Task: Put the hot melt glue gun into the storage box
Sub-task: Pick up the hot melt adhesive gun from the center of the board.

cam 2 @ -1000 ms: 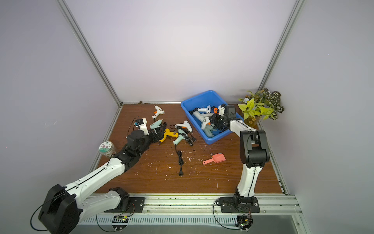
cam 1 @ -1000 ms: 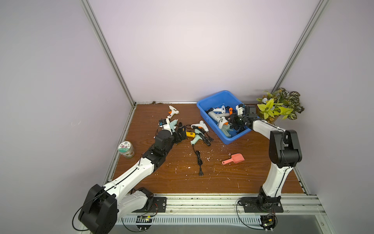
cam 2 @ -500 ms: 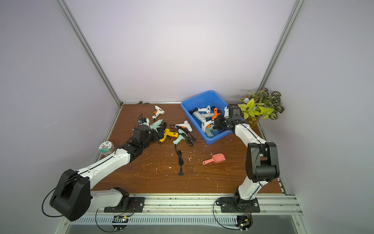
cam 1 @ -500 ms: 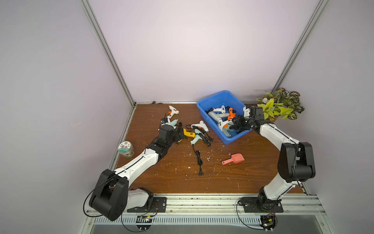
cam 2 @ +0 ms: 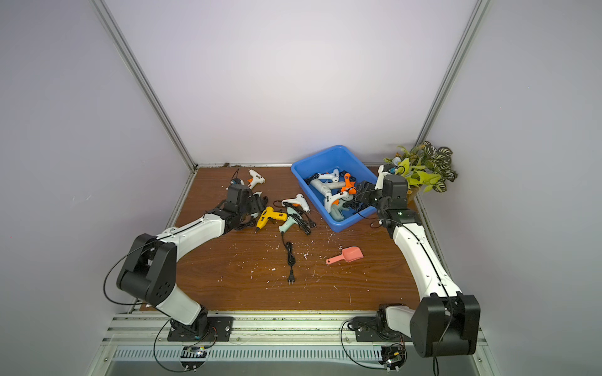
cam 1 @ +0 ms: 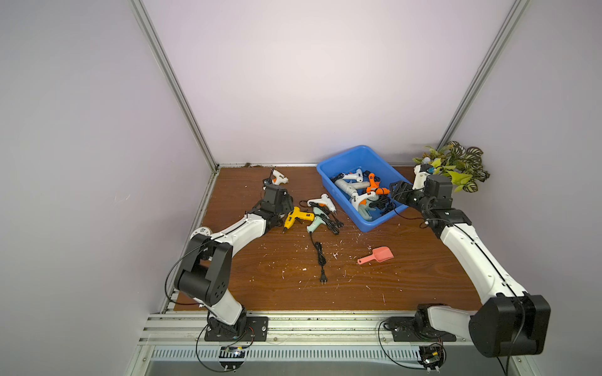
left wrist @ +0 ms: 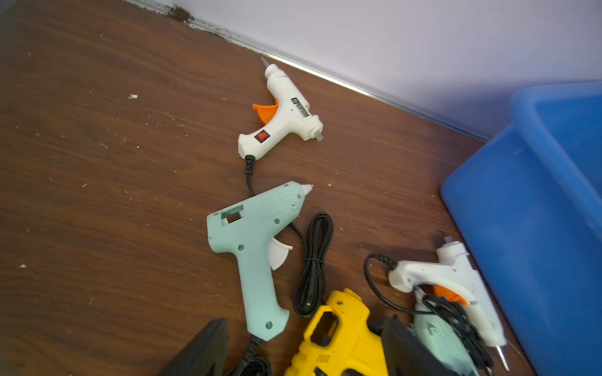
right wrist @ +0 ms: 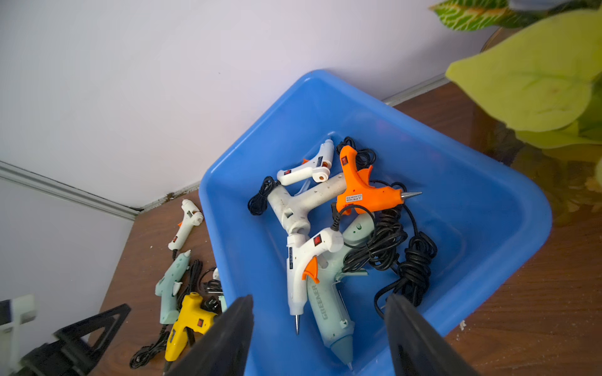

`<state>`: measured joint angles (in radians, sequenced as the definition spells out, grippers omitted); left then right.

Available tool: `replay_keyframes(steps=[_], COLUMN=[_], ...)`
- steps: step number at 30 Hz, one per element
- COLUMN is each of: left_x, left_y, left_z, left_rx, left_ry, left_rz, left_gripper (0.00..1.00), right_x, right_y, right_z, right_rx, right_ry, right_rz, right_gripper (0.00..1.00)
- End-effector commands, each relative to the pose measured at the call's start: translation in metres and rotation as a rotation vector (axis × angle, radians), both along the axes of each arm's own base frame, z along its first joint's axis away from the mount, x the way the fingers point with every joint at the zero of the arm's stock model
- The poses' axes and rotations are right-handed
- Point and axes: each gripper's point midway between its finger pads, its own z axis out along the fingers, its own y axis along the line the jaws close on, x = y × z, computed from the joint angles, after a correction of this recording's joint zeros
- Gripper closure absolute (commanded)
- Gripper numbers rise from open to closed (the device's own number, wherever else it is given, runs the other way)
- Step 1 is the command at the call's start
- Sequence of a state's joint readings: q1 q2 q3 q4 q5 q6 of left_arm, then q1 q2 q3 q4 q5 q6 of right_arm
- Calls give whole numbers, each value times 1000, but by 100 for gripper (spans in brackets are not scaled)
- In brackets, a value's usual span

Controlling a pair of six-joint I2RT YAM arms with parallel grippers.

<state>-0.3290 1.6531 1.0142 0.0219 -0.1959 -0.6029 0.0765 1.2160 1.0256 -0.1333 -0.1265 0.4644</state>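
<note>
The blue storage box (cam 1: 342,161) (cam 2: 325,159) (right wrist: 488,182) stands at the back right. Several glue guns lie in it, an orange one (cam 1: 373,185) (right wrist: 365,192) on top. My right gripper (cam 1: 395,192) (cam 2: 360,192) (right wrist: 319,298) hangs open over the box's right rim with nothing between its fingers. On the table lie a yellow glue gun (cam 1: 298,216) (cam 2: 272,216) (left wrist: 338,338), mint ones (left wrist: 257,241) (cam 1: 316,223) and white ones (cam 1: 321,201) (left wrist: 283,114). My left gripper (cam 1: 283,211) (cam 2: 257,210) (left wrist: 304,322) is open, its jaws hovering near the yellow gun.
A pink scoop (cam 1: 378,255) and a loose black cord with plug (cam 1: 321,257) lie mid-table among white crumbs. A leafy plant (cam 1: 456,166) stands right behind my right wrist. A small tin (cam 1: 200,231) shows behind my left arm by the left wall.
My right gripper has drawn back from inside the box toward its right rim and its jaws have widened. My left arm has come down toward the mint gun beside the yellow gun, its jaws narrowing.
</note>
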Motion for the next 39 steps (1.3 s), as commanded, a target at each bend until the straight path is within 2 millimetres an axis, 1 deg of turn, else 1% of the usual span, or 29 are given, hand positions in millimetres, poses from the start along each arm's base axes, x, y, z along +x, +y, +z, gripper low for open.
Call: replay_keyframes(steps=[1,2,7,12,14,20,25,31,34,39], left_x=[3,5,14,21,24,25,22,20,19,15], left_y=[14,14,13,14,17,25,36,39,41,49], left_z=[-23,-26,-56,-77,-83,-95,-103,-112,-116,-121], left_rx=[15,10,10,-4,-15,-18,-22,-20,-13,31], left_ry=[84,91,161,210,223,248,268,289,301,335], left_rz=[46,43,40,34,35,57,85,89,95,111], left_gripper=[24,24,28,32,34,39,49,59,59,53], right_x=[-1,-3,-6,-9,-9,-9,-8,-8,-9,-10], right_y=[-6,-6,-6,-7,-6,-7,-5,-6,-6,-7], right_z=[17,19,25,27,28,26,25,24,26,28], right_rx=[-11,-10,-7,-7,-7,-7,1,0,2,4], right_ry=[-87,-98,-127,-143,-149,-145,-145,-142,-147,-155], right_rz=[-24,-23,-27,-29,-26,-27,-22,-23,-24,-29], right_gripper=[28,28,26,25,25,25,25,24,24,23])
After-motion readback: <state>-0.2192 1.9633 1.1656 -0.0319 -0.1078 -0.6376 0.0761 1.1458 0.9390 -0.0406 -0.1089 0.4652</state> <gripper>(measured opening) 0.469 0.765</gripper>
